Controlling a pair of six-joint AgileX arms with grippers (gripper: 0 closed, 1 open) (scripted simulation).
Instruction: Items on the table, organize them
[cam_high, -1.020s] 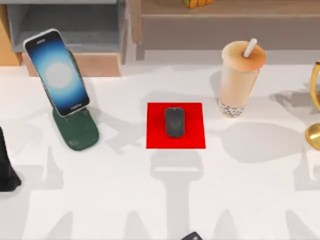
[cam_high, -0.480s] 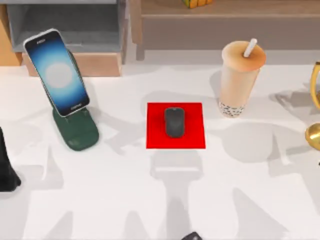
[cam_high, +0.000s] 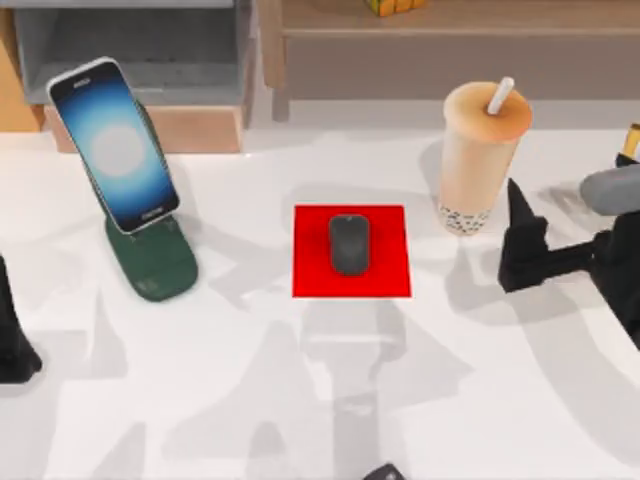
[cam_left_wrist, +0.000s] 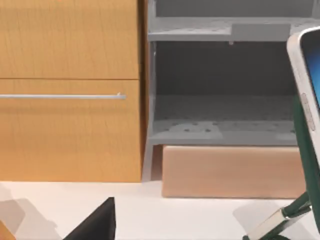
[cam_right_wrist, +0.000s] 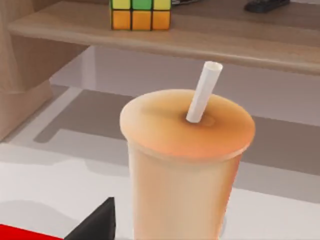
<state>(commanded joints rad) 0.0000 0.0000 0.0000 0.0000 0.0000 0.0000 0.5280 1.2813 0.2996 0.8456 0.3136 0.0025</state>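
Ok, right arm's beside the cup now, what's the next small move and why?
Probably ease the right hand leftward toward the bubble-tea cup. The cup stands upright on the table, apart from the hand, while the mouse and smartphone look already placed.

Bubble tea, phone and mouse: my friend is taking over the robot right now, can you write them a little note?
Right tool: beside the bubble tea cup, on its right, not touching; grip state unclear.
Left tool: parked at the table's left edge.
Mouse sits on the red pad, mid-table. Phone leans on the green stand, left side.
Done: mouse and phone look placed.
Left: the cup, probably the next thing to grasp and move.
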